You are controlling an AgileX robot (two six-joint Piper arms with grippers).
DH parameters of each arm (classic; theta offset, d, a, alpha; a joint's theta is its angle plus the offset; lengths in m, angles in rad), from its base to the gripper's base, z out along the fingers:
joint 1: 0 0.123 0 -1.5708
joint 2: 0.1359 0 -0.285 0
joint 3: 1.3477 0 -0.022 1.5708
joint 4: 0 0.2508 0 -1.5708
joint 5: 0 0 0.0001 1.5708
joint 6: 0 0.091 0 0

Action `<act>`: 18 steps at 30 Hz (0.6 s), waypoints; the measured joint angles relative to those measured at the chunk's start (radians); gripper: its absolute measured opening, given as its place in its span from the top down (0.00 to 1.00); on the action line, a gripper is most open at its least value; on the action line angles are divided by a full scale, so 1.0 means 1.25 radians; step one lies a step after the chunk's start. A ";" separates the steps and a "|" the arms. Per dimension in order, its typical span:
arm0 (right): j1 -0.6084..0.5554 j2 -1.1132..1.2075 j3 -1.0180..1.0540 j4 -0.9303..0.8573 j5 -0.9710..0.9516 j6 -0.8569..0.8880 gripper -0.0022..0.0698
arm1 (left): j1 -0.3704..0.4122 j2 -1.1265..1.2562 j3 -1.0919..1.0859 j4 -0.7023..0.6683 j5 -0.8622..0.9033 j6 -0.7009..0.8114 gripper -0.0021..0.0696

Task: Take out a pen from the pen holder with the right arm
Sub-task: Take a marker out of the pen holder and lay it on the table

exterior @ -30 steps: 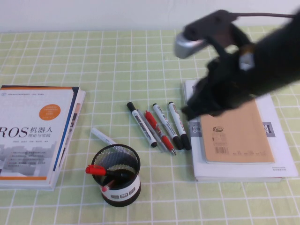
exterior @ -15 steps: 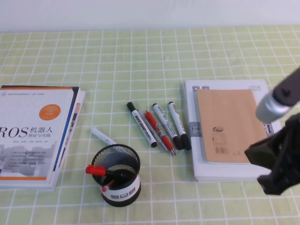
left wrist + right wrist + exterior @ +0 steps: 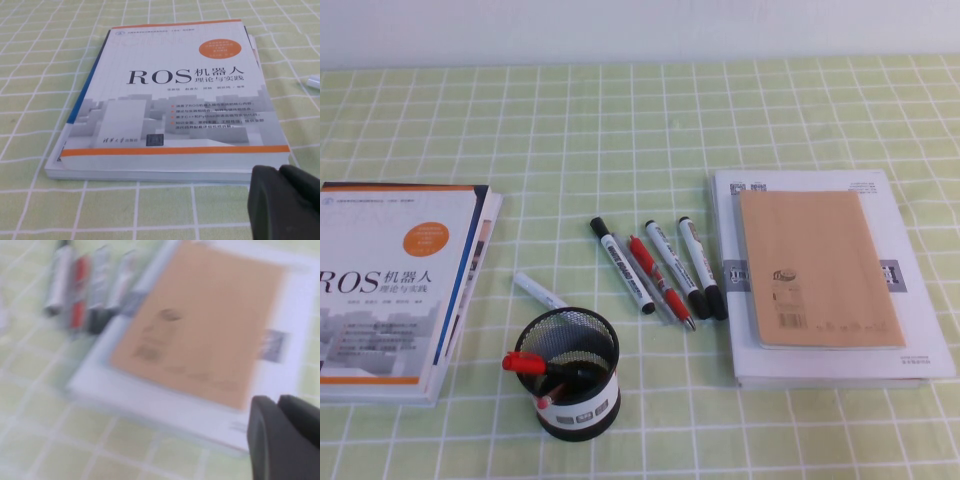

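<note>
The black mesh pen holder (image 3: 578, 385) stands near the front of the table, with a red-capped pen (image 3: 525, 362) leaning in it. Neither arm shows in the high view. In the right wrist view my right gripper (image 3: 277, 401) is shut and holds nothing; it hovers off the near corner of the white book (image 3: 165, 407) that carries the brown notebook (image 3: 210, 325). In the left wrist view my left gripper (image 3: 281, 171) is shut and empty, just in front of the ROS book (image 3: 175, 100).
Several markers lie side by side between holder and notebook: a black-capped one (image 3: 620, 265), a red pen (image 3: 660, 283) and two more (image 3: 702, 265). A white pen (image 3: 540, 291) lies behind the holder. The ROS book (image 3: 390, 290) fills the left, the notebook (image 3: 815, 265) the right.
My right arm has swept from above the notebook toward the table's near right corner and out of the high view. The pens and holder have not moved.
</note>
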 joint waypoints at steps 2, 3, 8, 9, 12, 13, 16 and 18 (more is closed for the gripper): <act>-0.058 -0.066 0.086 0.001 -0.081 0.000 0.99 | 0.000 0.000 0.000 0.000 0.000 0.000 0.98; -0.088 -0.104 0.126 0.002 -0.114 0.000 0.99 | 0.000 0.000 0.000 0.000 0.000 0.000 0.98; -0.178 -0.283 0.271 0.020 -0.187 0.000 0.99 | 0.000 0.000 0.000 0.000 0.000 0.000 0.98; -0.188 -0.304 0.288 0.024 -0.187 0.000 0.99 | 0.000 0.000 0.000 0.000 0.000 0.000 0.98; -0.209 -0.405 0.324 0.034 -0.179 0.000 0.99 | 0.000 0.000 0.000 0.000 0.000 0.000 0.98; -0.211 -0.433 0.325 0.034 -0.168 0.000 0.99 | 0.000 0.000 0.000 0.000 0.000 0.000 0.98; -0.211 -0.500 0.326 0.036 -0.118 0.000 0.99 | 0.000 0.000 0.000 0.000 0.000 0.000 0.98; -0.211 -0.530 0.326 0.036 -0.078 0.000 0.99 | 0.000 0.000 0.000 0.000 0.000 0.000 0.98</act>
